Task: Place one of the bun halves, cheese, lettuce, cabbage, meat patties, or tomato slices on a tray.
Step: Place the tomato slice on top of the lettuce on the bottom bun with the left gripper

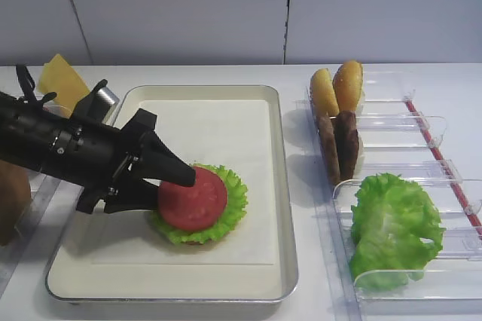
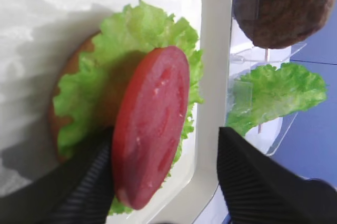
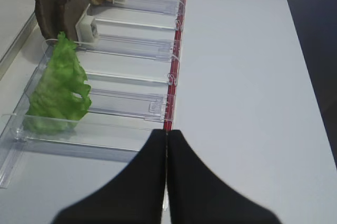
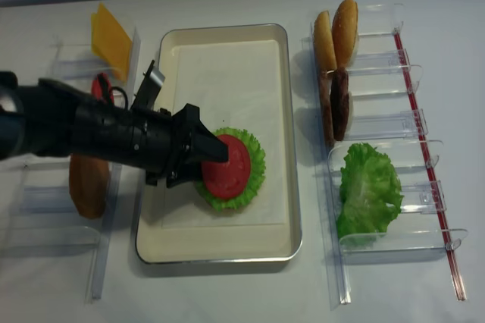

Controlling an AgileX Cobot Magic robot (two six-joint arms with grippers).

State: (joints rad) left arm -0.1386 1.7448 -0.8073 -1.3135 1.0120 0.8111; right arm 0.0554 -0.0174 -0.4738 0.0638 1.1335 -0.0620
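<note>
A red tomato slice lies on a ruffled lettuce leaf in the cream tray, and a tan bun edge shows under the leaf. My left gripper is open low over this stack. In the left wrist view the tomato slice rests against one ribbed finger, while the other finger stands well clear over the tray rim. My right gripper is shut on nothing, over the table beside the right racks.
Clear racks on the right hold two bun halves, two meat patties and a lettuce leaf. Left racks hold cheese and a brown disc. A red strip edges the right racks.
</note>
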